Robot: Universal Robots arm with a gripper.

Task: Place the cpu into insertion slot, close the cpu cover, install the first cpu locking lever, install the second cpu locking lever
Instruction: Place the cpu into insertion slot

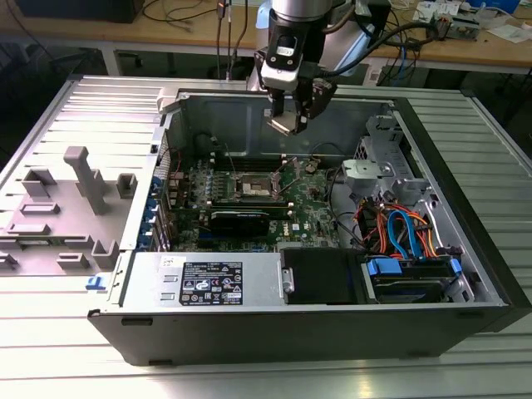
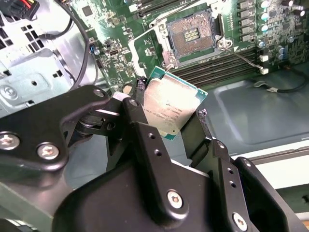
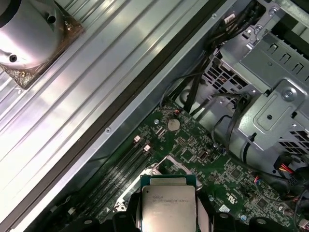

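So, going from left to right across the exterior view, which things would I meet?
Grey plastic fixture blocks → white printed label → small silver-grey square cpu in the black gripper → silvery metal drive cage → blue flat cables.

We see 1 ribbed, silvery metal table (image 1: 58, 349) carrying everything. On it, 1 open black computer case (image 1: 274, 324) lies on its side with the open face up, taking the middle and the exterior view's right. Just beside the case, at the exterior view's left, 1 flat grey panel (image 1: 83, 108) rests on the table, with several grey blocks (image 1: 87, 179) standing on it. In the first wrist view, the table's ribs (image 3: 96, 92) run alongside the case's dark rim (image 3: 145, 89), and 1 round silvery column (image 3: 26, 34) sits on them.
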